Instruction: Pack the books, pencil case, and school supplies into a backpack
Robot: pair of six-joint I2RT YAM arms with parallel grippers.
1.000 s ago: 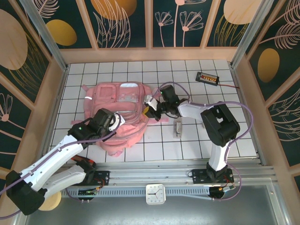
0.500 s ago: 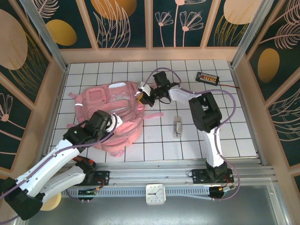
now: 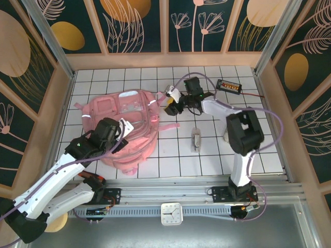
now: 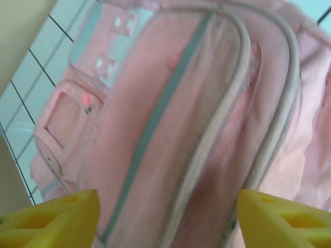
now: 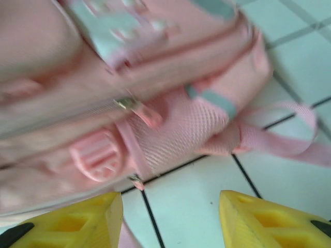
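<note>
The white-tiled table (image 3: 217, 155) carried the pink backpack (image 3: 129, 109), lying flat left of centre. The left gripper (image 3: 122, 129) hung over its near part, fingers spread, holding nothing. The right gripper (image 3: 170, 103), likewise spread and empty, sat just beside its far right corner. A small black device (image 3: 229, 86) lay far right.

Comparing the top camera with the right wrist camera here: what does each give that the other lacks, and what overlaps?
The top camera adds the whole backpack lying on the tiled table, the left arm reaching over its near side, a black device with orange dots far right, and a clock on the front rail. The right wrist camera adds close detail of the bag's side: a zipper pull and a mesh pocket. Both share the backpack, a strap trailing onto the tiles, and the right fingers, apart with nothing between them.
</note>
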